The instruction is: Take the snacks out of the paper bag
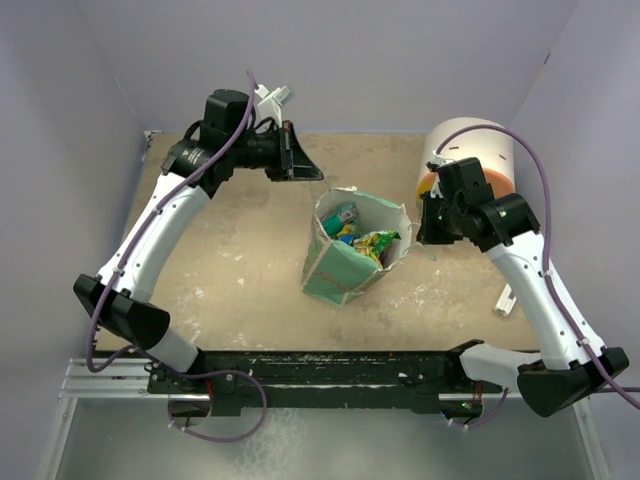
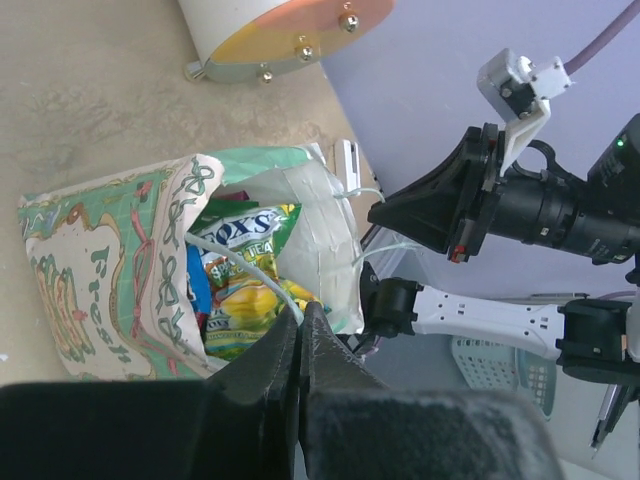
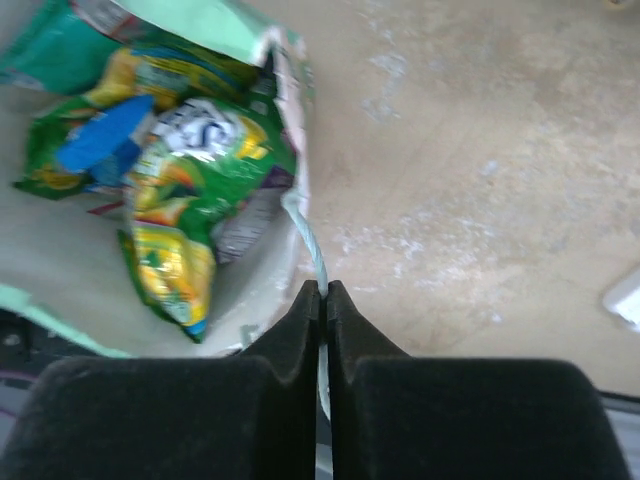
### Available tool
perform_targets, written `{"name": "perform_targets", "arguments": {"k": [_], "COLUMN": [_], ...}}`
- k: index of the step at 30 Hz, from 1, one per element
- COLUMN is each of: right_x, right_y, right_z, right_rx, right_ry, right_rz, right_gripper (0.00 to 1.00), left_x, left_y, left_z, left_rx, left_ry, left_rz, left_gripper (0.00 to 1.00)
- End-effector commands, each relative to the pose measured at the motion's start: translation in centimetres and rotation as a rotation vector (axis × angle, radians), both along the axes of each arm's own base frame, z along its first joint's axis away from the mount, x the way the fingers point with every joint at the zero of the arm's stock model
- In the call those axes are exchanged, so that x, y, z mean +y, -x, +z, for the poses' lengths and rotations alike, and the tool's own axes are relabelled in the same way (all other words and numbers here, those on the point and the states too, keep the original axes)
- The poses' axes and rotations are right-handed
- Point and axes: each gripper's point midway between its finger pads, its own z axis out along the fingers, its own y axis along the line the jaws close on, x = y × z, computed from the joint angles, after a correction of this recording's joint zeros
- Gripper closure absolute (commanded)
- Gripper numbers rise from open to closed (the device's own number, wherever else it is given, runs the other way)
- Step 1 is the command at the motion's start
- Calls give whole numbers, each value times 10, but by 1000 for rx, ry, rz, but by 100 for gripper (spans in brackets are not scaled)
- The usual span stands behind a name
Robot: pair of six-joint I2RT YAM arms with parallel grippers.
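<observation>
Left gripper (image 2: 303,314) has its jaws pressed fully together, and from its wrist camera we see a thin white string handle (image 2: 280,293) running from the bag's mouth into the pinch. Our right gripper (image 3: 322,291) is likewise clamped flat, with the other string handle (image 3: 308,240) caught between its fingers and leading back to the bag's rim. From above, we find the paper bag (image 1: 335,270) standing about mid-table between the two grippers, leaning a little, its mouth open upward. The left gripper is above and behind its far-left edge and the right gripper just beside its right edge. The bag's patterned side faces the left wrist camera. We see the snacks (image 1: 368,241) inside the bag: a yellow-green packet lies on top, with blue and teal ones next to it. A cream, orange and yellow cylinder (image 1: 470,150) stands at the far right of the table (image 1: 230,270), behind the right gripper, and a small white block (image 1: 507,298) lies on the table beside the right arm.
</observation>
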Motion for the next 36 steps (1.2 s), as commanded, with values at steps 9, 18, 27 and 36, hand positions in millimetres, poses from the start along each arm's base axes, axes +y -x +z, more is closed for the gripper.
{"name": "perform_targets", "arguments": {"k": [9, 18, 27, 36], "right_x": [105, 218, 283, 263], "right_y": [-12, -8, 3, 32], "right_z": [74, 98, 82, 28], "right_rx": [-147, -114, -25, 80], "right_ry": [-532, -626, -726, -679], "right_rz": [237, 436, 525, 501], "right_gripper": [100, 100, 100, 100], "left_x": [77, 178, 200, 155], "left_y": [-6, -18, -6, 40], "left_z": [55, 62, 70, 59], "left_rx": [-93, -92, -165, -136], "left_ry": [50, -90, -146, 123], "left_rz": [243, 533, 579, 374], "left_gripper": [100, 100, 100, 100]}}
